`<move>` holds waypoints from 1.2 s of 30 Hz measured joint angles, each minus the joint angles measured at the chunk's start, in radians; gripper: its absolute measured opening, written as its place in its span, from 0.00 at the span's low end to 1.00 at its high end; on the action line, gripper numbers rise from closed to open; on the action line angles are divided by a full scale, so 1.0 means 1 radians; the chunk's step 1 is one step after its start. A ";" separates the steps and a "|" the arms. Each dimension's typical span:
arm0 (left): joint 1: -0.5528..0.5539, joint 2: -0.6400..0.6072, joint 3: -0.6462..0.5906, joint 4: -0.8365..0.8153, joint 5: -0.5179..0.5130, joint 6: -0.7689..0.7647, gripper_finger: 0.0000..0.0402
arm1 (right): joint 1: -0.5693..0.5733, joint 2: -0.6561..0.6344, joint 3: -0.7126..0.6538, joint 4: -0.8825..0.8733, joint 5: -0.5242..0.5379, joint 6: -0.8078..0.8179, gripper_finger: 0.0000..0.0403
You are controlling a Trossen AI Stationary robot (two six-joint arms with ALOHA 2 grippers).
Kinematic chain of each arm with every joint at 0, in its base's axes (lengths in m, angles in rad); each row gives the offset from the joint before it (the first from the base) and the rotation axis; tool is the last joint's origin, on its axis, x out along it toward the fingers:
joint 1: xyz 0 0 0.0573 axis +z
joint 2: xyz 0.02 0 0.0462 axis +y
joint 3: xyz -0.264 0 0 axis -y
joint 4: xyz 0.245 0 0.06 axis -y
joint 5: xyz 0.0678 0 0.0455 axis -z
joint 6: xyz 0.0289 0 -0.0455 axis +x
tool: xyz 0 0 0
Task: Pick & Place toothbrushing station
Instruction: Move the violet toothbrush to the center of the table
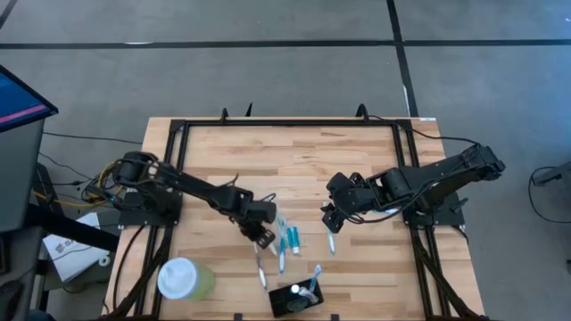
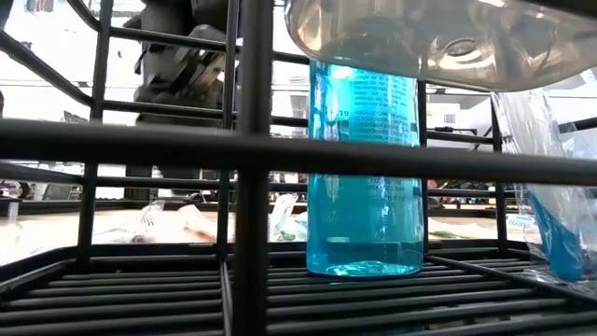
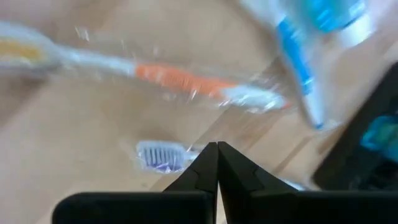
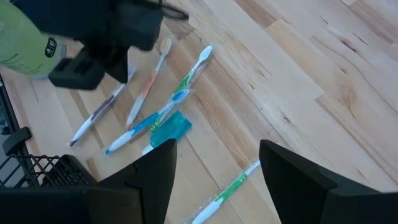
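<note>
Sorting: brushes (image 4: pixel 163 106) lie loose on the table (image 1: pixel 357 160), in a cluster between the two arms, waiting to be gathered.
Holder: the black holder (image 1: pixel 295 300) sits at the table's near edge with one brush already standing in it, so it reads as the drop-off place.
Tube: a teal tube lies just beside the brushes, within reach of either arm.
Left gripper: the left gripper (image 1: pixel 263 239) is low over the cluster, fingers pressed together with nothing between them; a purple-bristled brush head (image 3: pixel 157 155) lies just ahead of the tips, probably the next target.
Right gripper: the right gripper (image 4: pixel 217 163) hovers with fingers spread over a green brush (image 4: pixel 225 190) lying apart from the rest, likely lining up a pinch.
Cup: the green cup (image 1: pixel 185 279) stands near the left arm, clear of the work.
</note>
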 joint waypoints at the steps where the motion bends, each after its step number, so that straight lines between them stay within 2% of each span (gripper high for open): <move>1: 0.005 -0.018 0.000 -0.002 -0.008 0.000 0.00 | 0.000 0.000 0.000 0.000 0.000 0.000 0.55; 9: 0.019 -0.124 0.000 0.000 -0.063 -0.030 0.00 | 0.000 0.000 0.000 0.000 0.000 0.000 0.55; 20: 0.013 -0.126 0.000 0.000 -0.064 -0.017 0.00 | 0.000 0.000 0.000 0.000 0.000 0.000 0.55; 27: 0.016 -0.119 -0.001 -0.002 -0.061 -0.125 0.00 | -0.005 0.000 0.000 0.000 0.000 -0.001 0.55; 36: 0.022 -0.111 0.000 -0.012 -0.054 -0.177 0.00 | -0.007 0.000 0.000 0.000 0.000 -0.011 0.55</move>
